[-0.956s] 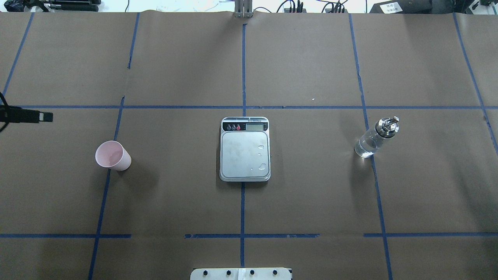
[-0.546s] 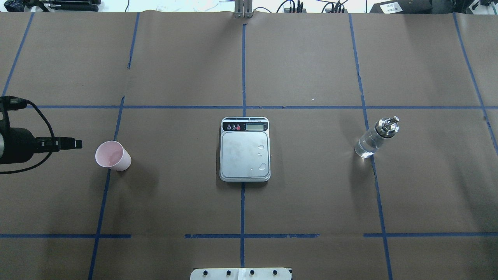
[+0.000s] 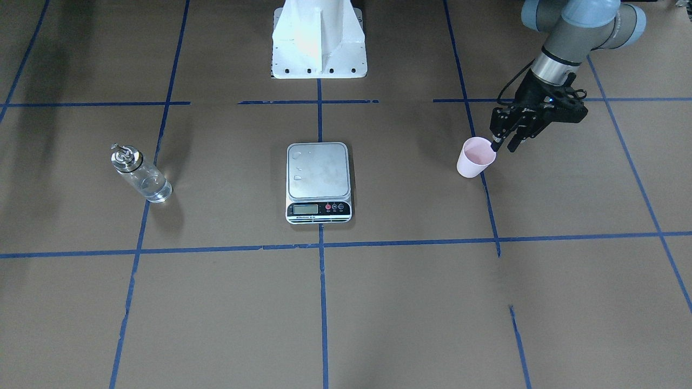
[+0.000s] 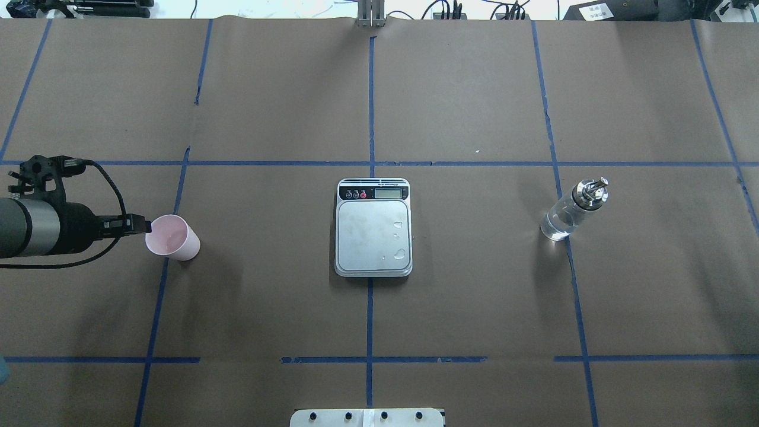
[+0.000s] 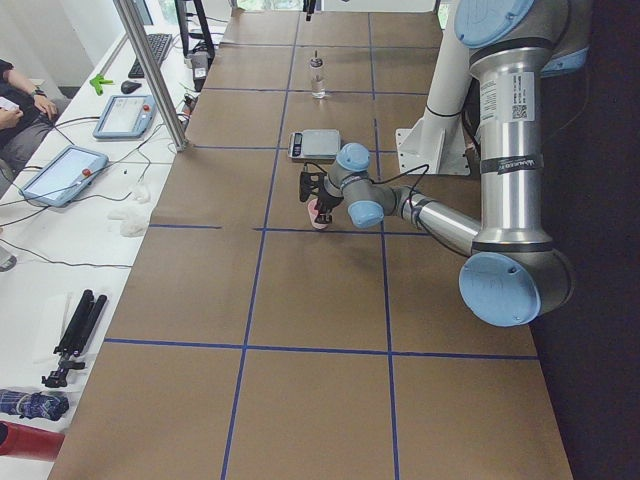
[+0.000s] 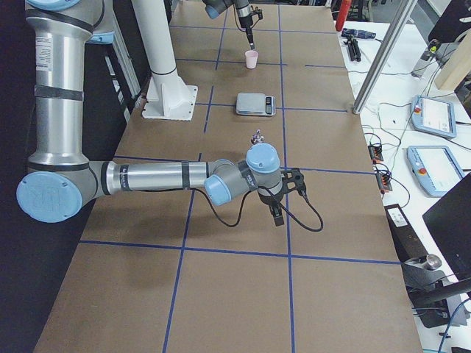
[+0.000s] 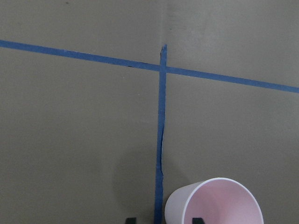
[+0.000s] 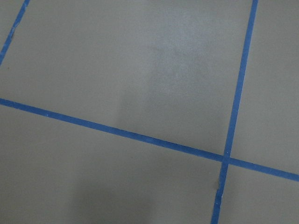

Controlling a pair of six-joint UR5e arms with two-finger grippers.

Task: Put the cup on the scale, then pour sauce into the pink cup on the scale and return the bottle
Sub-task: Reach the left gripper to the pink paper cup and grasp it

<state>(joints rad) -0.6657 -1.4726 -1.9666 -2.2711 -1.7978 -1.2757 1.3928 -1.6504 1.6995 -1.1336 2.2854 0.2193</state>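
Brown paper covers the bench (image 4: 474, 296), crossed by blue tape lines (image 4: 370, 308); at the left end, about midway between the near and far edges, my left arm (image 4: 35, 228) reaches in level from the left edge; my left jaws are released, spread apart at the cup's (image 4: 173, 237) rim on its left side; in the left wrist view one of my fingertips (image 7: 197, 220) shows against the cup's pink inside and the other lies outside its wall, so nothing is grasped; the cup stands upright on the paper just beside a tape line, well apart from the scale (image 4: 373, 228); the scale lies flat at the bench's middle, its black display strip turned to the far edge, with a few clear droplets (image 4: 400, 255) on the right side of its silver platform; toward the right end the bottle (image 4: 569, 213) stands upright on a tape line, metal spout cap on top, clear sauce (image 4: 554, 228) in its lower part; my right arm (image 6: 147, 176) stretches out low over bare paper near the right end; whether my right jaws are spread or clenched I cannot tell, since only the side view shows them.
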